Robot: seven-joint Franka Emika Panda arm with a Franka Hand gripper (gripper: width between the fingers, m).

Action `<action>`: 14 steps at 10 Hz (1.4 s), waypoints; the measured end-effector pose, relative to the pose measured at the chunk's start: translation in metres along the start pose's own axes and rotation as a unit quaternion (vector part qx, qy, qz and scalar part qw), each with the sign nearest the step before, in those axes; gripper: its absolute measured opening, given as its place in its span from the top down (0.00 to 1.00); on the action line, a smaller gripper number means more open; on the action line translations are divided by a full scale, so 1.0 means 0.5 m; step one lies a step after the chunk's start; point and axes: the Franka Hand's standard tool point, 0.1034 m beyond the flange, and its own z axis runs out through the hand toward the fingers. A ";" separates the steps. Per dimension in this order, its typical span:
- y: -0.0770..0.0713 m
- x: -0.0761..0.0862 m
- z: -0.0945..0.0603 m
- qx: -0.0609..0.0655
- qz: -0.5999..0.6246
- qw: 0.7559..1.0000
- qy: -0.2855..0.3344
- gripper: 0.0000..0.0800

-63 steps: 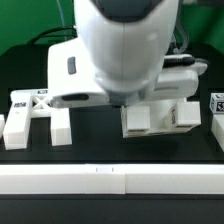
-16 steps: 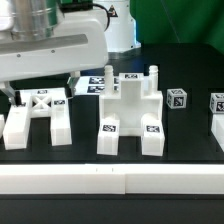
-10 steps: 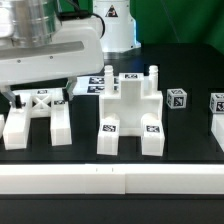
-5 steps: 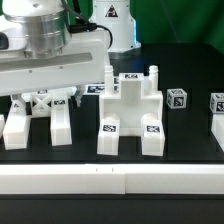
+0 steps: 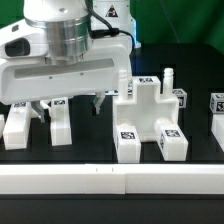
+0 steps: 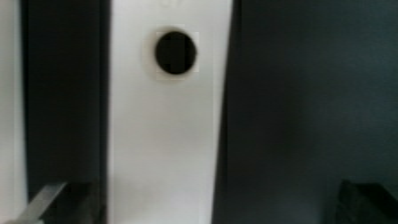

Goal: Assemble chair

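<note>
We see a white seat block [image 5: 148, 112] and a white H-piece [image 5: 33, 120], both carrying black-and-white square tags, on a black table [image 5: 92, 140] fronted by a white rail [image 5: 110, 178]. The arm [image 5: 60, 75] is white with a silver-grey collar, against a green backdrop [image 5: 200, 25]. In the wrist view, a white part [image 6: 169, 130] has a dark oval hole.

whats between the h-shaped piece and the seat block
Exterior view: mostly bare black table between the H-shaped piece and the seat block. One finger of the open gripper hangs over that gap.
</note>
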 end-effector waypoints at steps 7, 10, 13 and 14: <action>0.027 -0.022 0.012 0.000 -0.006 1.000 -0.005 0.19; 0.033 -0.035 0.032 -0.001 -0.003 1.000 -0.009 0.19; 0.033 -0.036 0.043 -0.002 -0.004 1.000 -0.011 0.19; 0.032 -0.033 0.044 -0.004 -0.004 1.000 -0.008 0.19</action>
